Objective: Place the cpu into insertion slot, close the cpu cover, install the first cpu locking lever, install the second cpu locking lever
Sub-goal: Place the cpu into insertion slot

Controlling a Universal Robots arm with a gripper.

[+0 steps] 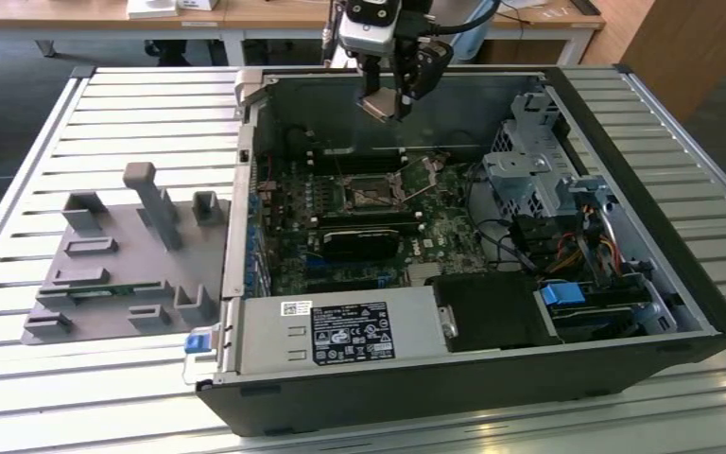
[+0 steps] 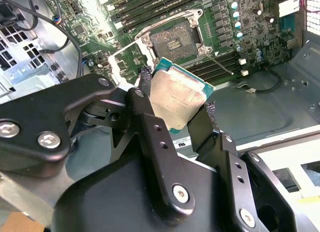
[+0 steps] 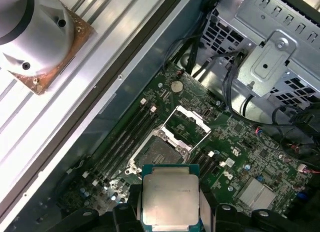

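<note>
Gripper (image 2: 177,97) linkages sit closest to the lens in both wrist views; jaws clamped on the cpu (image 3: 170,199), one finger on each of two opposite edges; metal lid faces both wrist cameras, green substrate rim showing around it; chip is in the air, touching nothing but the fingers.

Exterior view: gripper hangs over the far end of the open computer case (image 1: 490,388); cpu held above the case rim, well above the motherboard (image 1: 445,236).

On the green board, the insertion slot (image 2: 172,40) lies beyond the chip in both wrist views; dark contact field exposed, metal rim around it; well apart from the cpu.

Hinged cpu cover (image 3: 189,123) is swung up beside the slot, board visible through its window; not down on the socket.

Thin metal rod (image 2: 219,64) angles out from one slot corner; can't tell which lever it is.

Black ribbed heatsink (image 1: 360,241) lies on the board, just nearer the exterior camera than the slot; labelled power supply (image 1: 337,333) at the case's near end.

Case lies on its side on a slatted metal surface (image 1: 148,104); grey fixture plate (image 1: 117,270) with upright pegs rests on the surface at the exterior view's left, just beside the case.
</note>
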